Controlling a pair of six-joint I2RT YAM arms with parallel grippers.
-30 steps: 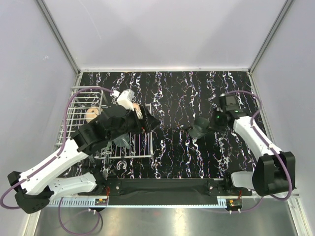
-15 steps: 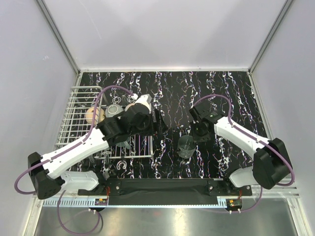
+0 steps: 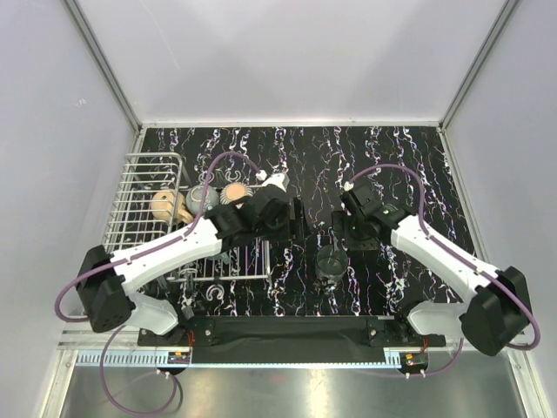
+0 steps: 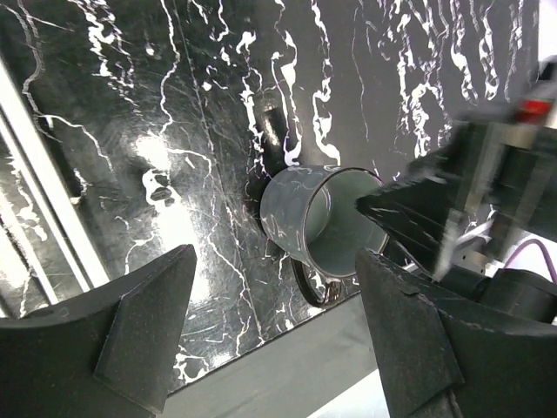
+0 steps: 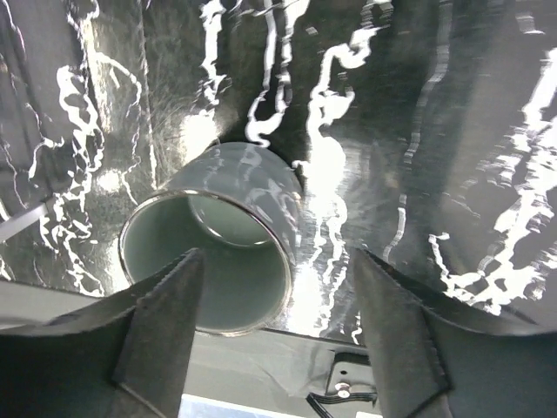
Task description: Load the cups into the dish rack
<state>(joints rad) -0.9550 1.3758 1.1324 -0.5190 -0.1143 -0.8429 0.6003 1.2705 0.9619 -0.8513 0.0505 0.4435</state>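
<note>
Meanwhile, a grey-teal cup (image 3: pixel 331 261) is waiting on the bench (image 3: pixel 418 165), apart from the dish rack (image 3: pixel 139 196) where other cups are already sitting.
Both the left hand (image 4: pixel 275 259) and the right hand (image 5: pixel 274 261) are hovering near it, fingers spread, grasping nothing. The cup is looking rigid, glossy and probably slippery, light but chippable; pinching its wall at the rim, one finger inside, is looking safest.

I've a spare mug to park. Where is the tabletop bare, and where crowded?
Bare: the far strip of black marbled tabletop, right of the white wire dish rack. Crowded: the middle, where left gripper and right gripper hang by the grey-teal cup.
</note>
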